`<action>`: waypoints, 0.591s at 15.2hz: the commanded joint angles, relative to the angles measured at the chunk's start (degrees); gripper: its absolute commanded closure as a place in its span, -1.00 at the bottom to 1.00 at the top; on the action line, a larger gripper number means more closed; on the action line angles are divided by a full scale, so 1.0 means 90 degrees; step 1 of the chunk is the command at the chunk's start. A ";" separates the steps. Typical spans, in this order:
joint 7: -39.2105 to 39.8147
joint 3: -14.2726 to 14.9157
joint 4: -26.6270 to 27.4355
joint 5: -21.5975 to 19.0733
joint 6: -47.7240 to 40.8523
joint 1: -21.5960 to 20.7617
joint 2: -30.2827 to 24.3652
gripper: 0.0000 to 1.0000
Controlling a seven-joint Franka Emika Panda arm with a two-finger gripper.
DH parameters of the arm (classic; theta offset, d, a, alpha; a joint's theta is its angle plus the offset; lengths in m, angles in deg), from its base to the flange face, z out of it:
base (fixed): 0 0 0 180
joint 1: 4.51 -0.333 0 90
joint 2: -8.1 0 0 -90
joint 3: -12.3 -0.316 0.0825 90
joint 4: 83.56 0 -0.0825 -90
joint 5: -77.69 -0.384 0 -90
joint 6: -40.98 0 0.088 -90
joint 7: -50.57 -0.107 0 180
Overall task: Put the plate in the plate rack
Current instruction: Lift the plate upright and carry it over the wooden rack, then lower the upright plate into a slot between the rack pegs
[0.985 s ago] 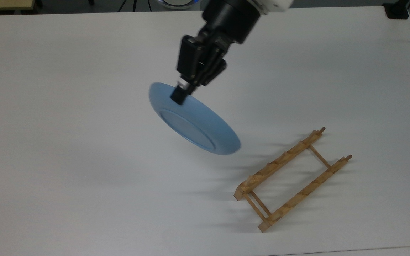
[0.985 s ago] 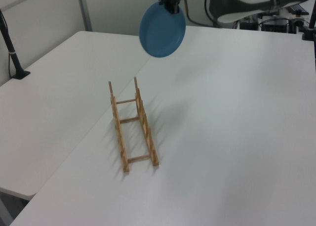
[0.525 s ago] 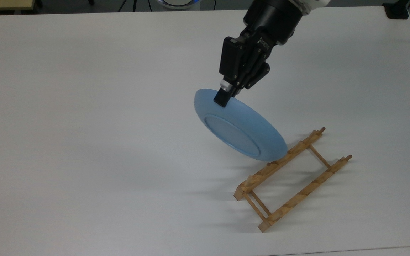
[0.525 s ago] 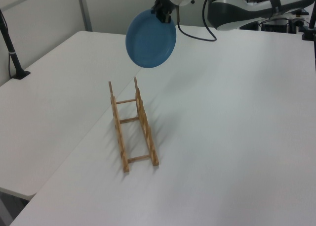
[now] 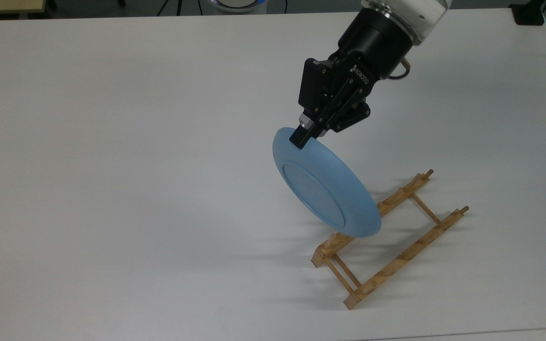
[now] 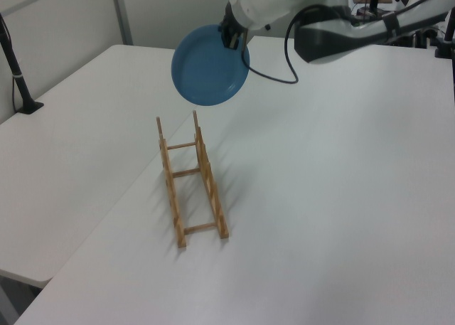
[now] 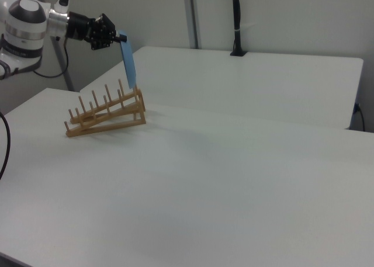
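A white table (image 5: 112, 142) spans the scene; a black upright pole (image 6: 14, 62) stands clamped at the left view's left edge

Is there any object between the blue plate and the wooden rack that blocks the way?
Nothing visible does. The gripper holds the plate on edge above the plate rack, and only bare white table lies around the rack.

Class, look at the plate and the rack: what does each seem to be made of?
The plate looks like smooth matte plastic or glazed ceramic: an even light blue with no shine. The rack looks like unpainted wood: light brown rails with visible grain and thin dowels.
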 commanded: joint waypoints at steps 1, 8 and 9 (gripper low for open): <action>-0.0858 -0.0037 -0.0211 0.0439 -0.0257 -0.0127 0.0235 1.00; -0.1424 0.0011 -0.0230 0.0439 -0.0326 -0.0479 0.0430 1.00; -0.1435 0.0011 -0.0230 0.0439 -0.0326 -0.0480 0.0450 1.00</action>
